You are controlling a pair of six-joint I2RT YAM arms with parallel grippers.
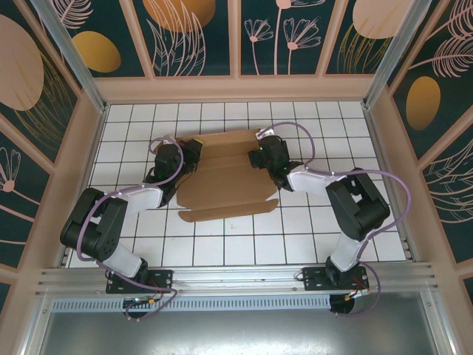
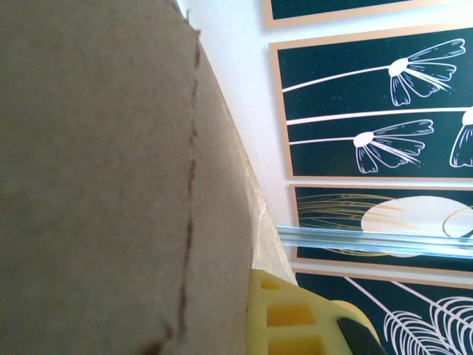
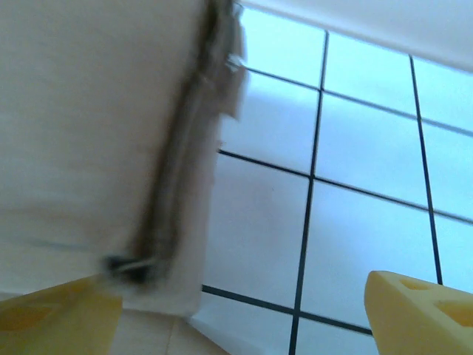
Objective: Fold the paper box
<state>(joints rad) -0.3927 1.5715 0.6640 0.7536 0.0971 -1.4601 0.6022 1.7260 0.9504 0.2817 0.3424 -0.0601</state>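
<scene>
The paper box (image 1: 225, 177) is pinched between the left gripper's (image 1: 194, 151) fingers; the right gripper (image 3: 242, 285) is spread, cardboard beside one finger.

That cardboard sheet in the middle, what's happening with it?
Two robot arms are working to fold it into a paper box. It lies spread out, mostly flat, on the white tiled table. The left gripper is shut at its left end, with cardboard right against its finger; whether it pinches the sheet is unclear. The right gripper is at the right end, jaws open, holding nothing.
</scene>
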